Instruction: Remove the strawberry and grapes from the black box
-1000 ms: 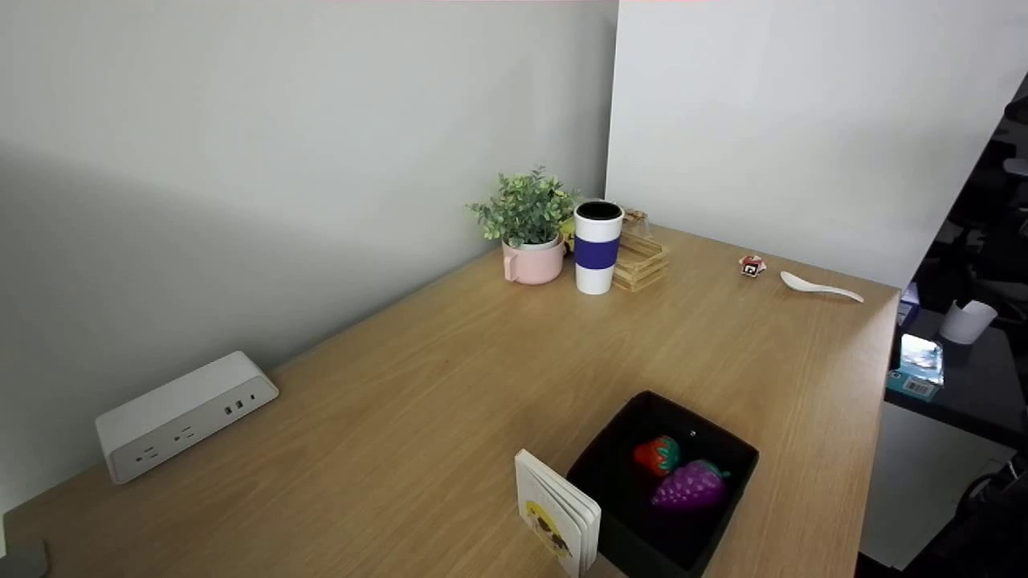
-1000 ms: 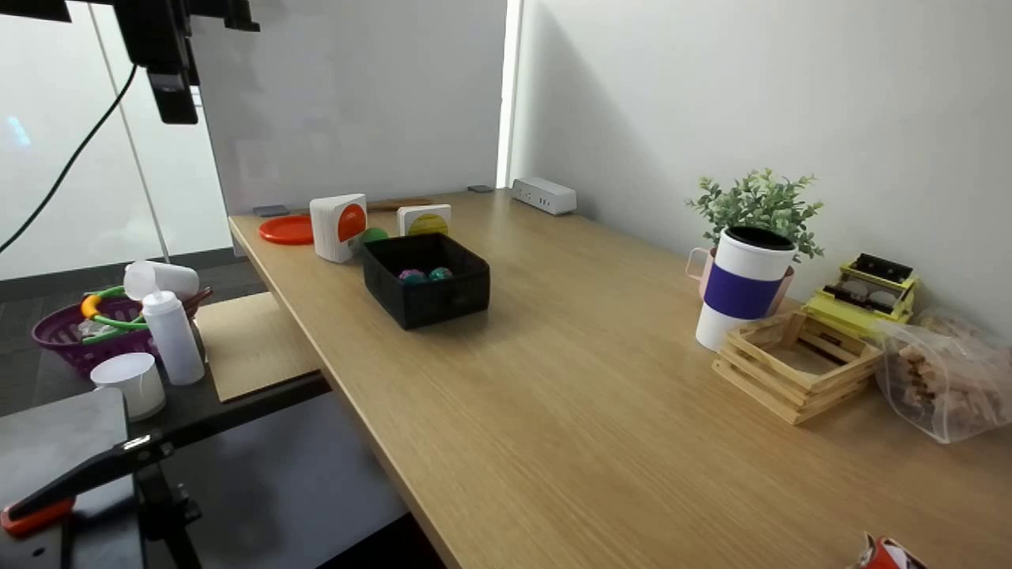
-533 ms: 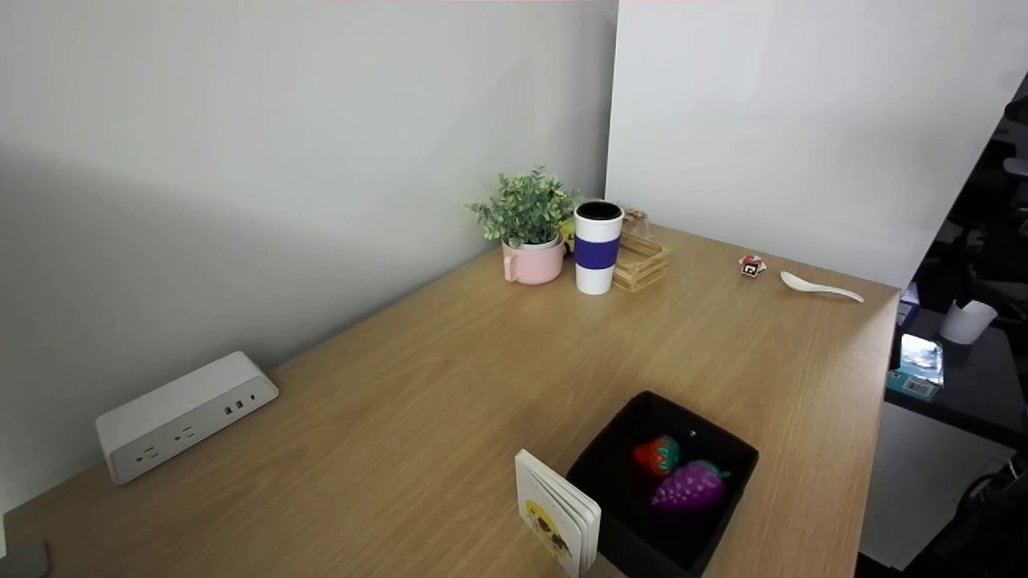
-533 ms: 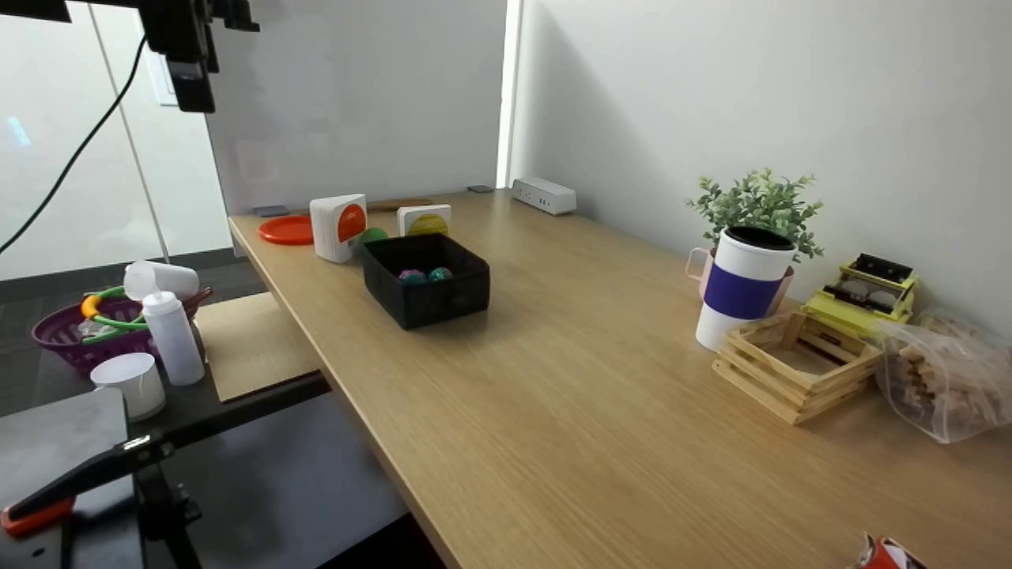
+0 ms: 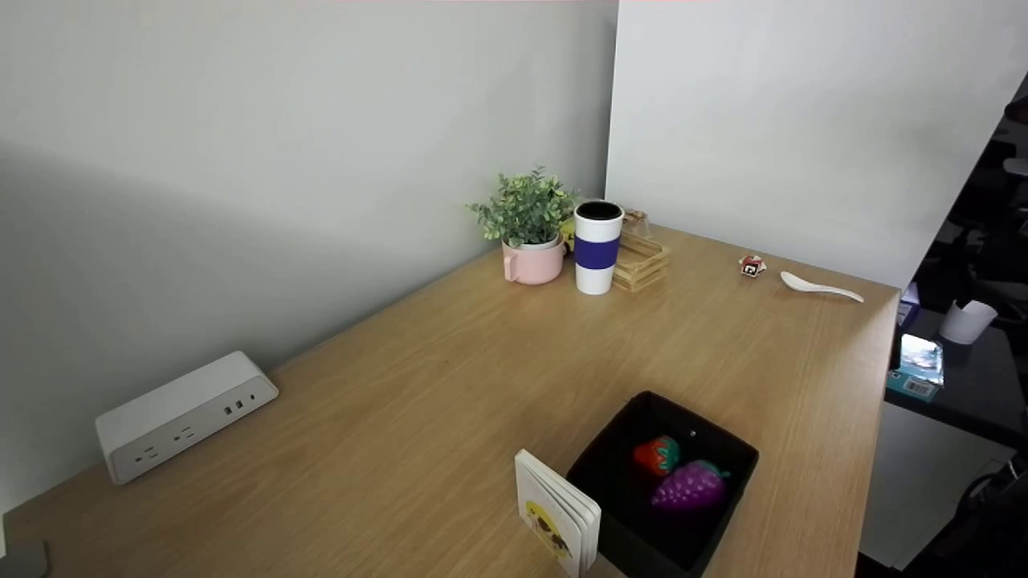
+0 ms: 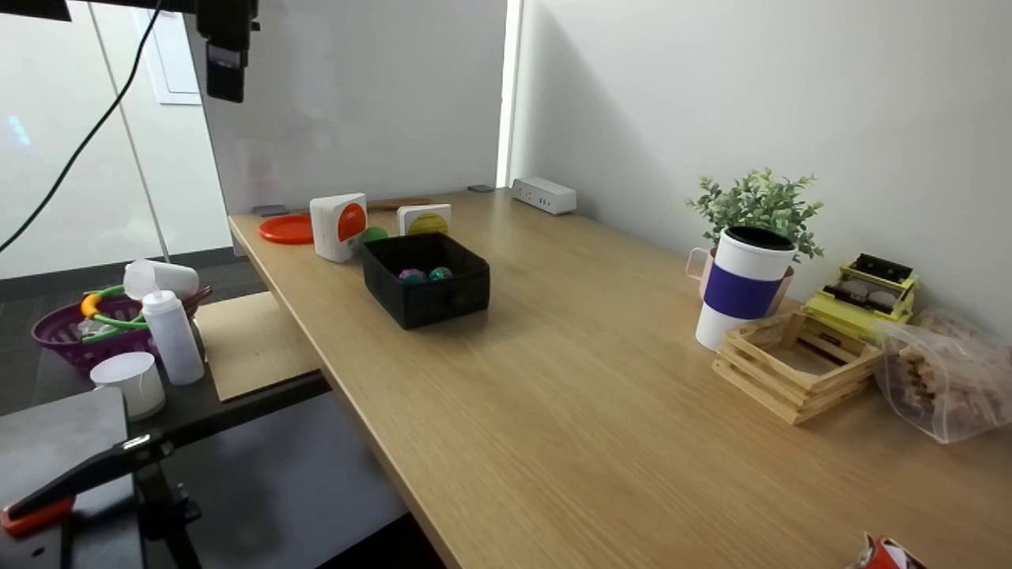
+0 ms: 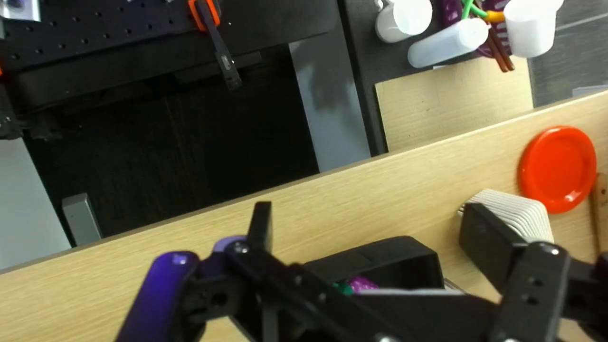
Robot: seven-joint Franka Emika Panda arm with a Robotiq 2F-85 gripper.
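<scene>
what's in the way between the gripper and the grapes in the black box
From above, nothing visible stands between the gripper and the grapes; sideways, the black box walls them in, with the strawberry alongside.

Red-and-green strawberry (image 5: 657, 455), purple grapes (image 5: 688, 486), black box (image 6: 447, 299); white tumbler (image 5: 595, 247) with 1 indigo band (image 5: 597, 254); orange-red plate (image 6: 286, 229) near a corner of the tan wood-grained table (image 6: 569, 395).

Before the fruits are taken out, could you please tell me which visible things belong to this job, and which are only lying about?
For the job:
strawberry
grapes, beside it
black box, holding both
open gripper

Only lying about:
red plate
white cup with purple band
potted plant
white spoon
wooden crate
power strip
board book, near the box
</scene>
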